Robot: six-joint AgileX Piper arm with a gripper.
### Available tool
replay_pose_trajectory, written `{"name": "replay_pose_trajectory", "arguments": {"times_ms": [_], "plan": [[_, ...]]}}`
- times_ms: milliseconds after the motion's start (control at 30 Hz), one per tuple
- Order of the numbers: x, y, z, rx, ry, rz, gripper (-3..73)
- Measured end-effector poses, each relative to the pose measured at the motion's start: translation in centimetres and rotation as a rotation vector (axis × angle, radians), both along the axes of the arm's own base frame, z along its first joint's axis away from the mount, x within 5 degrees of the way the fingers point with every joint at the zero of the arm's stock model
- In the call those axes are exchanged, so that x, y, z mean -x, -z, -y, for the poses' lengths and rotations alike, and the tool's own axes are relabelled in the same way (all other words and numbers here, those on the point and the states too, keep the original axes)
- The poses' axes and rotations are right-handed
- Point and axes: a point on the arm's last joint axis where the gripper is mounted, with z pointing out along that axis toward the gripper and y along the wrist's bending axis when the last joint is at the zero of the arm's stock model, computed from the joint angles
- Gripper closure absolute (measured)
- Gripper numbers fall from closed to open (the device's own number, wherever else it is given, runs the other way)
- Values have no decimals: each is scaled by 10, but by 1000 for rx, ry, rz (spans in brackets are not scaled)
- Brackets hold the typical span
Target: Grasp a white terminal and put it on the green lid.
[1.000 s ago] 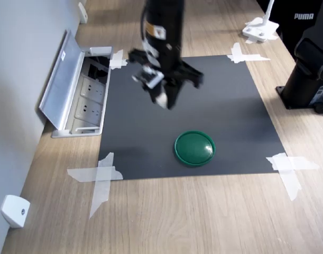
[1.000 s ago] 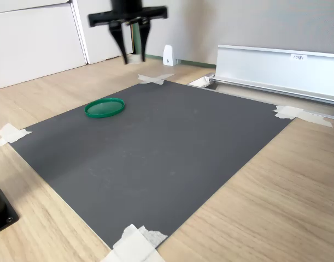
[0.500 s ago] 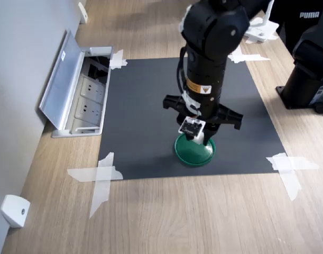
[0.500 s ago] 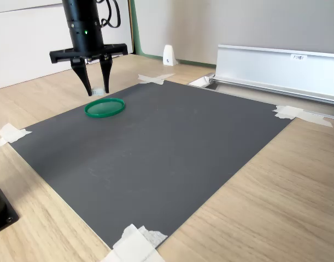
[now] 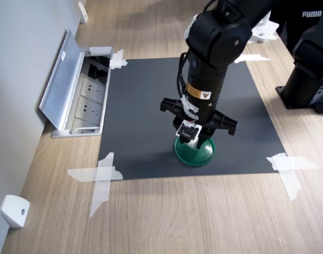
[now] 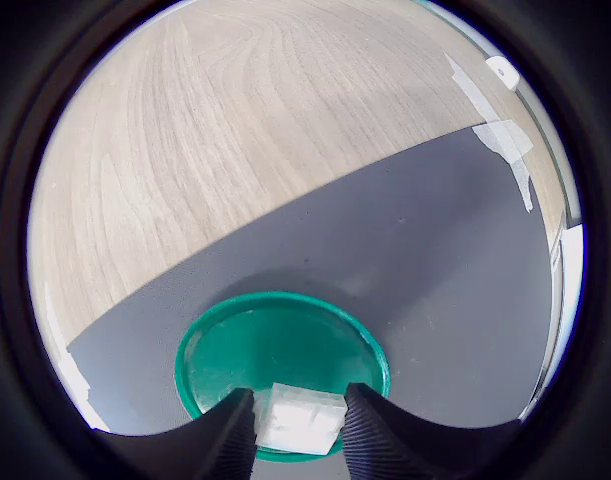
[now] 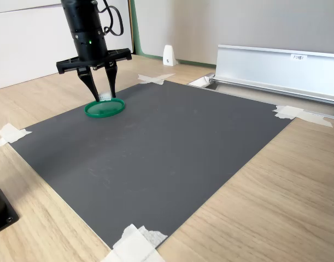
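Claw (image 6: pixel 297 420) clenched on the white terminal (image 6: pixel 301 418), fingers narrowly parted around it. Terminal held directly over the green lid (image 6: pixel 285 345), near the mat's (image 5: pixel 145 106) front edge.

a light wooden table (image 5: pixel 203 217) carries a dark grey mat (image 7: pixel 172 153), fastened at its corners with white tape strips (image 5: pixel 100 177). the green lid (image 5: pixel 195 152) lies on the mat near one edge. a white wedge-shaped bracket (image 5: pixel 14 210) sits on the bare wood.
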Motion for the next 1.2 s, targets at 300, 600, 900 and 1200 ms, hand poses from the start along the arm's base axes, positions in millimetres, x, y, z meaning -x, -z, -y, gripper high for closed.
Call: {"name": "replay_pose_trajectory", "arguments": {"times_ms": [300, 600, 900, 1200], "plan": [[0, 1, 0, 1, 4, -10, 190], [14, -42, 5, -70, 25, 77, 152], [57, -136, 33, -273, 138, 365, 290], [119, -208, 83, -522, 364, 638, 677]]}}
